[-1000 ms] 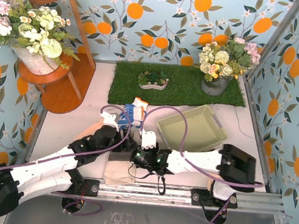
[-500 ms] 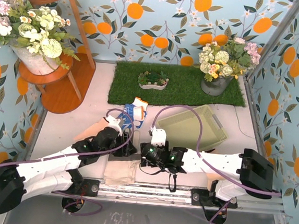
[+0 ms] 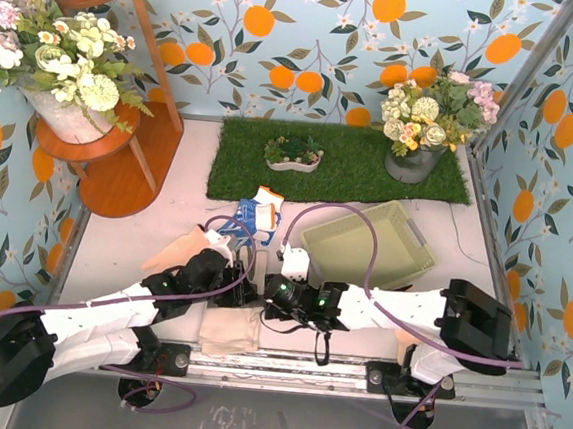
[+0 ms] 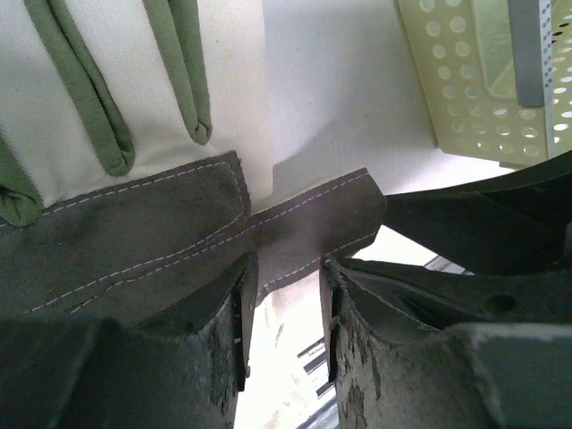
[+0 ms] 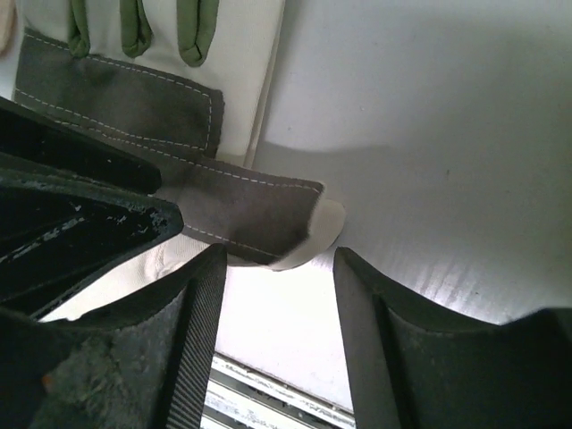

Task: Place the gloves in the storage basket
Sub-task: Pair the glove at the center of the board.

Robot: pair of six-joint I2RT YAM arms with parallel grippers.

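Note:
A grey-and-cream work glove [image 3: 228,330] with green fingers [image 4: 80,98] lies flat at the near edge. Its grey thumb [image 4: 313,223] sticks out to the right. My left gripper [image 4: 284,299] is low over the glove, jaws narrowly apart with the thumb lying across their tips. Facing it, my right gripper [image 5: 273,277] stands open, the thumb's end [image 5: 241,210] just ahead of its tips. The two grippers [image 3: 243,289] [image 3: 272,292] almost touch. A peach-tan glove [image 3: 175,250] and a blue-and-white glove [image 3: 257,212] lie beyond. The pale green storage basket [image 3: 419,251] sits at the right, with no glove in it.
A grass mat [image 3: 341,164] at the back holds a white dish of plants [image 3: 294,155] and a flower pot [image 3: 417,161]. A wooden stand [image 3: 121,160] with flowers stands at the left. The metal rail [image 3: 283,370] runs along the near edge.
The left jaws have narrowed around the glove's thumb. The right gripper shifted a little right and back again, widening then narrowing. Both stay low over the work glove.

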